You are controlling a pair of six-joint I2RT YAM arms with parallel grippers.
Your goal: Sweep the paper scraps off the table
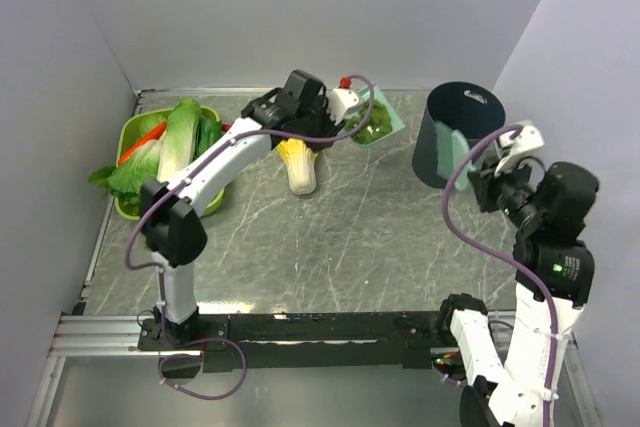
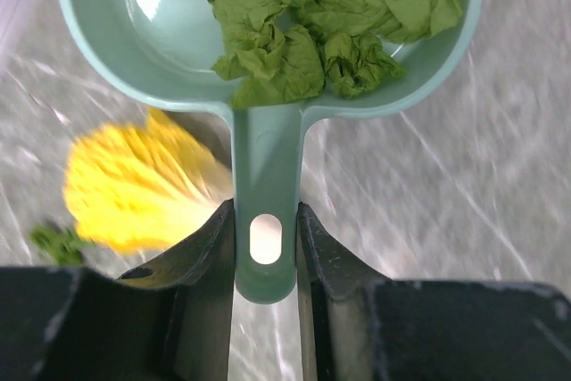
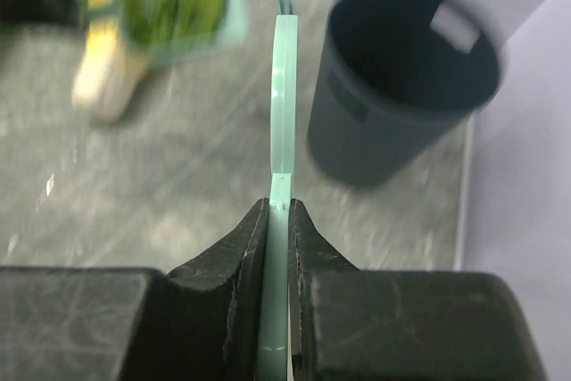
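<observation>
Plain lavender-grey walls close in a grey-green, pale-veined marble tabletop, which looks matte and bare across its middle and near edge.

The sweeping itself looks done. The crumpled dark-green paper scraps lie heaped in the teal plastic dustpan, which appears raised near the far edge, between the yellow-topped cabbage half and the dark blue-grey round bin in the far right corner. The left hand is clenched on the dustpan's handle, one finger on each side. The right hand is clamped on a thin mint-green plastic sweeping tool, seen edge-on and held just beside the bin.

No loose scraps show on the open tabletop in the overhead view. A small green blur near the cabbage half in the left wrist view may be a stray one; I cannot tell. What is left, most likely, is carrying the dustpan over the bin and tipping it in.

A lime-green basket of whole cabbages stands at the far left corner.
</observation>
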